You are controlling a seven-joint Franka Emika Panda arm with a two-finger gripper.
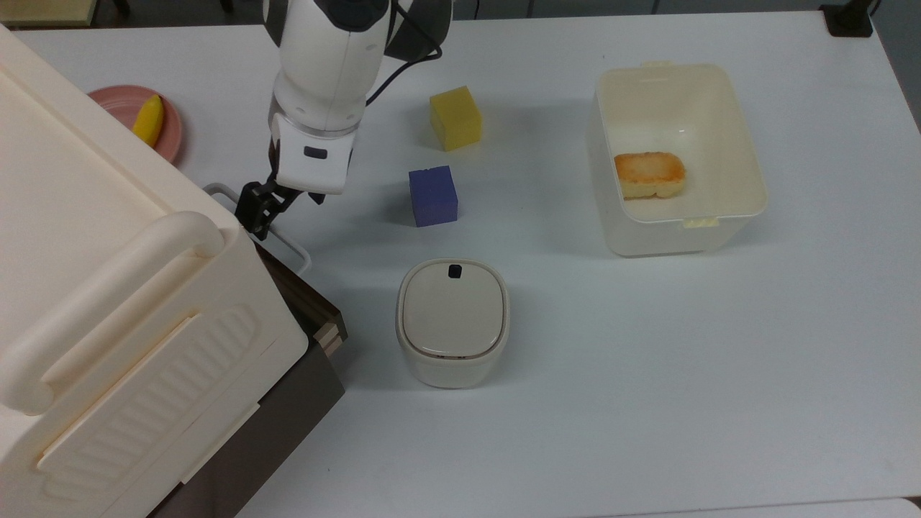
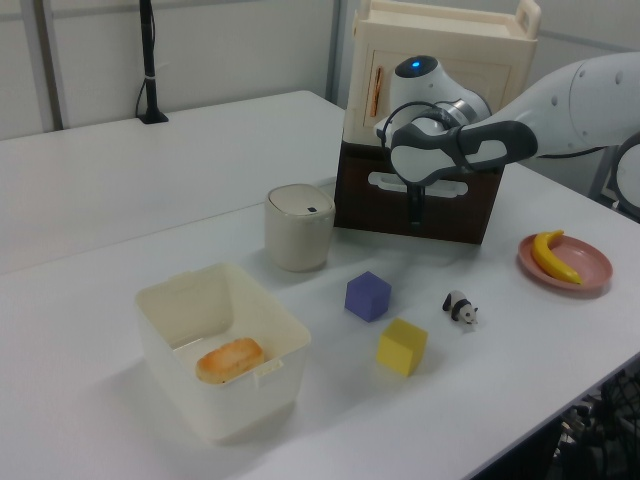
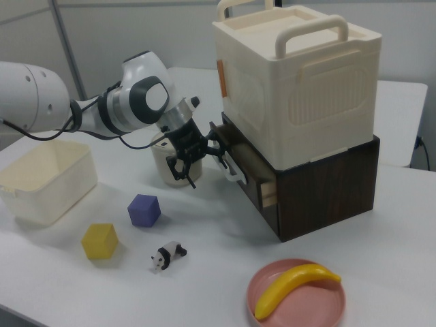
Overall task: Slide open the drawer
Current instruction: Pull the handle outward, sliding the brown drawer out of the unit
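Observation:
The dark-brown drawer (image 1: 311, 303) sits under the large cream cabinet (image 1: 108, 288) and stands partly pulled out, its tan side edge (image 3: 268, 192) showing in the right view. My gripper (image 1: 259, 208) hangs from the white arm in front of the drawer, open at its thin white loop handle (image 1: 293, 250). In the left view the gripper (image 2: 415, 208) covers the middle of the drawer front (image 2: 365, 208). In the right view the gripper (image 3: 196, 158) is open at the handle (image 3: 230, 170) just ahead of the drawer (image 3: 253, 176).
A small lidded bin (image 1: 452, 322) stands close to the drawer's corner. A blue cube (image 1: 432, 196) and a yellow cube (image 1: 455, 117) lie beside the arm. An open tub (image 1: 676, 234) holds bread. A pink plate (image 1: 119, 102) carries a banana. A panda toy (image 3: 165, 257) lies near the cubes.

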